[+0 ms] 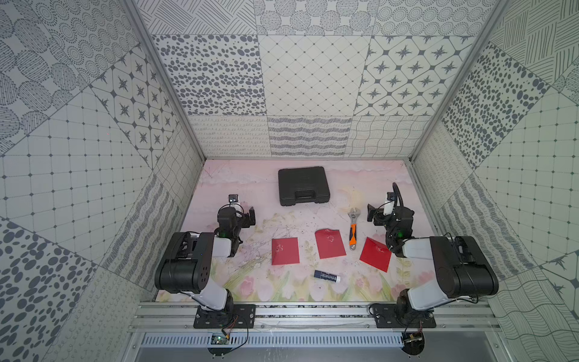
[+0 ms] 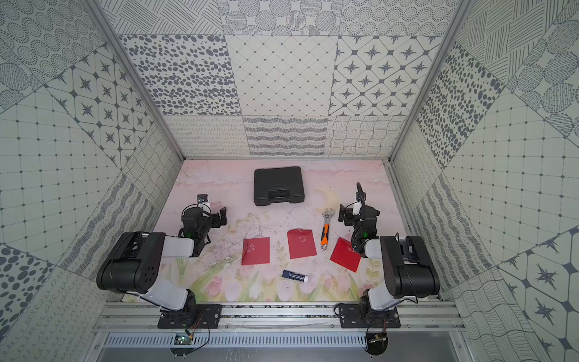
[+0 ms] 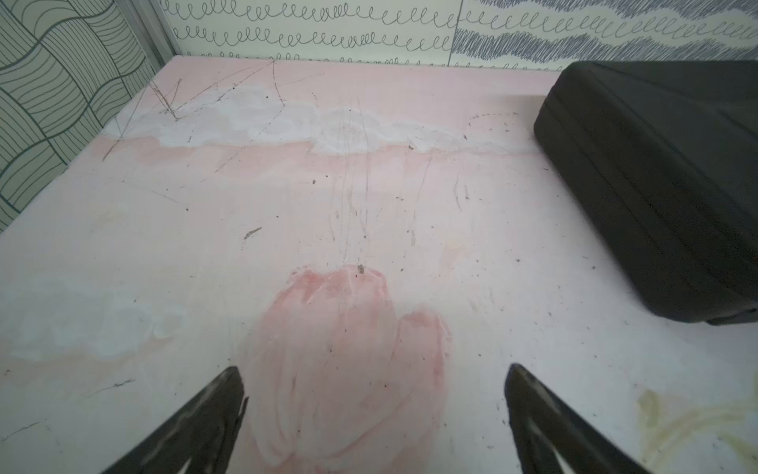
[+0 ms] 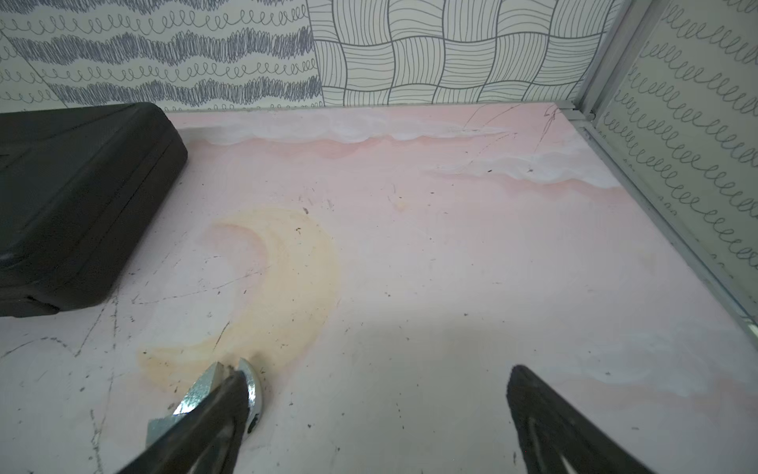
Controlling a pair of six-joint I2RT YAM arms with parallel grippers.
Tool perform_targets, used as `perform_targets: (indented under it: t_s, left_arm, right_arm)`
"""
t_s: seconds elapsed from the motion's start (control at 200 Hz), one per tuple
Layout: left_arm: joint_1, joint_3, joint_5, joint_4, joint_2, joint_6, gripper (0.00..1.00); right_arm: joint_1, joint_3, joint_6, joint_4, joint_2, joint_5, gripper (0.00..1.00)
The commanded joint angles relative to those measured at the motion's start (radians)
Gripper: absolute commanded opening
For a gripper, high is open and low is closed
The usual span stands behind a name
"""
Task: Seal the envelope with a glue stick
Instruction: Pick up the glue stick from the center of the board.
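Because both pincers are spread wide and grasp nothing, I judge that the task is at its very beginning. In the wrist view the left pincer (image 3: 375, 373) hangs over bare worktop (image 3: 164, 246), with the black case (image 3: 656, 184) to one side. The right pincer (image 4: 377, 373) hangs low beside the wrench (image 4: 205, 390). One of its fingers passes in front of the wrench head, but the jaws are not closed on it.

In both top views the glue stick (image 1: 327, 276) (image 2: 295, 275) lies on its side near the front edge of the worktop, between the two arms and well apart from both pincers. Its dark cap is on and points toward the left arm. Three red envelopes (image 1: 285, 251) lie flat in a row just behind it. The middle envelope (image 1: 329, 243) shows a rounded flap at its far edge, which seems to be open; for the other two I cannot tell.

Nothing appears done yet. To my judgement every step is left: to pick up the stick, remove the cap, spread glue along a flap, then fold the flap and press it down.
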Motion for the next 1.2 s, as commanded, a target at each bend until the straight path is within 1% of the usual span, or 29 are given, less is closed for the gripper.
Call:
perform_targets:
  t_s: [0.0, 0.635, 0.71, 0.801, 0.886, 1.001, 1.056, 1.091, 1.196]
  left_arm:
    - [-0.004, 0.002, -0.015, 0.042, 0.001, 0.004, 1.00]
    - [0.011, 0.004, 0.003, 0.036, 0.000, -0.008, 1.00]
    - [0.004, -0.022, -0.010, 0.074, -0.016, -0.006, 1.00]
    - [-0.050, -0.057, -0.119, 0.079, -0.089, 0.023, 1.00]
    - [-0.099, -0.049, -0.200, -0.034, -0.198, 0.028, 1.00]
    - [-0.137, 0.031, -0.274, -0.326, -0.319, -0.009, 1.00]
    - [-0.155, 0.072, -0.329, -0.459, -0.365, -0.063, 1.00]
    - [-0.160, 0.093, -0.323, -0.535, -0.393, -0.109, 1.00]
    - [-0.160, 0.152, -0.255, -0.729, -0.465, -0.248, 1.00]
  right_arm:
    - [0.003, 0.017, 0.002, 0.060, 0.022, -0.004, 0.99]
    - [0.005, 0.020, 0.006, 0.061, 0.018, 0.004, 0.99]
    - [0.008, 0.036, 0.002, -0.004, -0.025, 0.010, 0.99]
    - [0.014, 0.083, -0.017, -0.161, -0.104, -0.001, 0.99]
    - [0.043, 0.125, -0.039, -0.303, -0.169, 0.012, 0.99]
    - [0.123, 0.151, -0.073, -0.442, -0.251, 0.036, 0.99]
    - [0.167, 0.184, -0.084, -0.524, -0.290, 0.034, 0.99]
    - [0.196, 0.197, -0.091, -0.580, -0.315, 0.036, 0.99]
    - [0.281, 0.229, -0.098, -0.741, -0.393, 0.027, 0.99]
